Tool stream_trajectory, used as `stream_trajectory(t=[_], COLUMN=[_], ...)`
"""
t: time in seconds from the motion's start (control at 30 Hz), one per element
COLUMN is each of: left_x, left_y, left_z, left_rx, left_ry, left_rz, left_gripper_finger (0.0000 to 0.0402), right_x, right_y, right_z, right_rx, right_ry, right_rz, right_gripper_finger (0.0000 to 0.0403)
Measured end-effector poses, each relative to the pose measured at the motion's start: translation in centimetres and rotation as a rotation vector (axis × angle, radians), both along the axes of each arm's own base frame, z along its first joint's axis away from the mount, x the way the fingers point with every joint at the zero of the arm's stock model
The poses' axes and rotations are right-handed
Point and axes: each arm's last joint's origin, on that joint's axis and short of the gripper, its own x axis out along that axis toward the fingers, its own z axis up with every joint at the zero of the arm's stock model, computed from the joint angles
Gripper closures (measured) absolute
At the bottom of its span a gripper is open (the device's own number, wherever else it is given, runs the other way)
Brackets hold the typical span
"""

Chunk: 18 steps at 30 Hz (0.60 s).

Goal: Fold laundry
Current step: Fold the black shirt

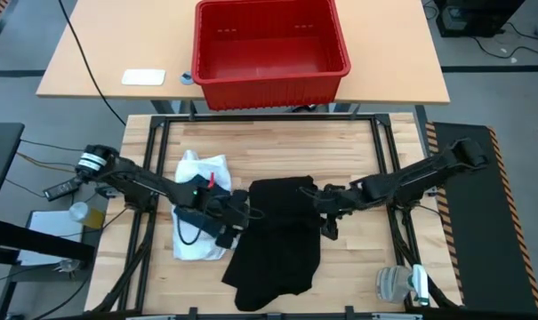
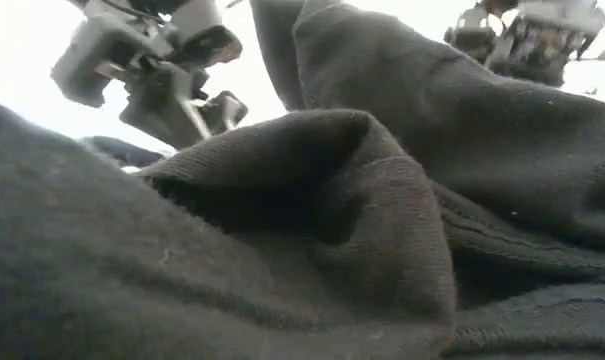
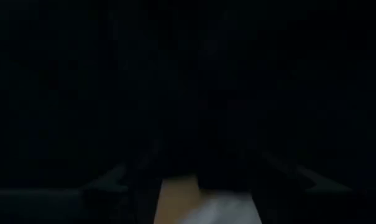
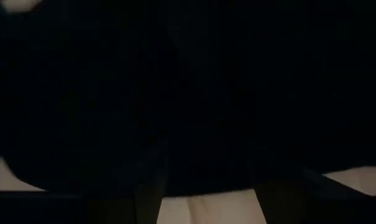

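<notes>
With the black garment (image 1: 277, 236) spread at the table's (image 1: 357, 142) centre beside the white shirt (image 1: 202, 209), my left gripper (image 1: 242, 213) and right gripper (image 1: 320, 200) meet its upper corners; both are about half open.

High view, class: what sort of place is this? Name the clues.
Probably a robotics lab: a slatted wooden workbench in a metal frame, loose cables on the floor, and a red crate on a desk.

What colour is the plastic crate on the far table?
Red: the ribbed plastic crate is solid red, seen best in the high view.
</notes>
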Motion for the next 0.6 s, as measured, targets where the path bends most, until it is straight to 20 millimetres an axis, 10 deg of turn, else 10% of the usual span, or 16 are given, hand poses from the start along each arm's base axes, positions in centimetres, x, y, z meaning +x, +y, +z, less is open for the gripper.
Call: stream_trajectory(t=[0.6], left_x=[-2.8], left_y=[-12.8], left_z=[1.1], left_rx=[0.109], left_ry=[-0.084], left_rz=[-0.139], left_gripper_finger=[0.019], right_x=[2.4], right_y=[14.0], right_z=[-1.2], right_rx=[-0.288], right_ry=[-0.338], right_rz=[0.228], right_gripper_finger=[0.0178])
